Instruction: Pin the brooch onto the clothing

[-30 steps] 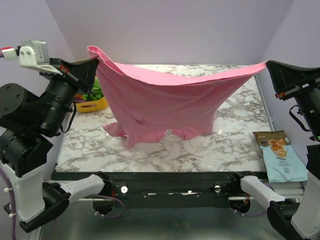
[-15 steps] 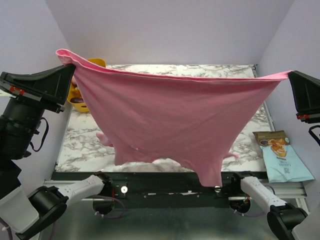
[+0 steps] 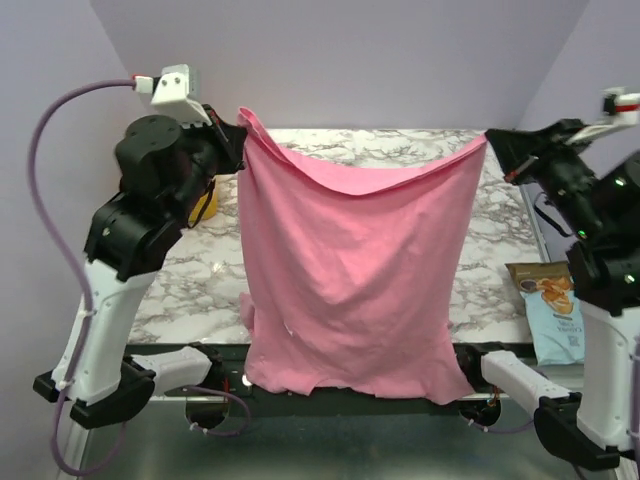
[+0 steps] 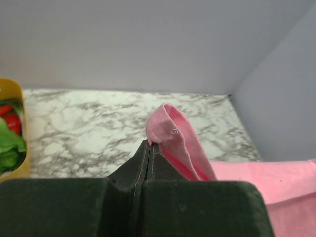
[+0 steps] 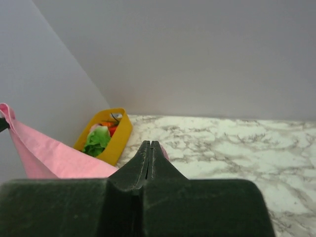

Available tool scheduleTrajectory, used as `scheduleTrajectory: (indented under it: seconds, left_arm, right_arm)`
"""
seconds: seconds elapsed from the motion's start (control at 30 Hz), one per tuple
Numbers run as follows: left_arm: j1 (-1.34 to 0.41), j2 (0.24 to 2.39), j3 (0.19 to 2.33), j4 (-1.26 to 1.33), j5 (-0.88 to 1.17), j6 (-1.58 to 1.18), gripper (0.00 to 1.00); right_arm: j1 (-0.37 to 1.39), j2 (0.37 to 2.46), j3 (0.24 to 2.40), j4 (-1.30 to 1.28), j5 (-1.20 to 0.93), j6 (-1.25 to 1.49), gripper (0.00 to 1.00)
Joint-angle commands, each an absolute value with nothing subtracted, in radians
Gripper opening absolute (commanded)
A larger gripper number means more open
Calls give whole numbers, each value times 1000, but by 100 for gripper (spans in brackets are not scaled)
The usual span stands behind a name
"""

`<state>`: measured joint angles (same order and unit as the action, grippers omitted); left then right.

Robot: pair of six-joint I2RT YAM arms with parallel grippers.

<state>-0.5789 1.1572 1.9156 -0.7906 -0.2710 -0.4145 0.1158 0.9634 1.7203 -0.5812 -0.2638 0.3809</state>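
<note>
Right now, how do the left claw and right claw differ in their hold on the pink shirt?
In the top view, the left claw pinches its corner of the pink shirt about as high as the right claw holds its corner. In the wrist views, a rolled fold of cloth pokes past the left claw's tips, while only a sliver of pink shows at the right claw's tips. Both are shut on the shirt, which hangs between them.

The T-shirt [image 3: 350, 280] is seen to be of soft, matt pink cloth with a stitched hem. The table [image 3: 190, 280] is finished in a smooth, faintly sheened white marble pattern veined with grey. The left gripper [image 4: 150, 145] and right gripper [image 5: 149, 144] are moulded in matt black plastic. The yellow tub [image 5: 116, 136] looks to be smooth plastic, and the snack bag [image 3: 560, 320] is made of glossy printed film.
</note>
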Motion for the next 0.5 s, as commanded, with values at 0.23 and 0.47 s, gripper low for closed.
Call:
scheduleTrajectory:
  seconds: [0.23, 0.47]
  left_arm:
    - [-213, 1390, 1533, -433, 78, -529, 0]
    - [-164, 1664, 1569, -324, 150, -571, 0]
  right_arm:
    - [103, 1247, 1319, -278, -150, 347, 1]
    - [57, 1626, 1370, -155, -231, 420, 0]
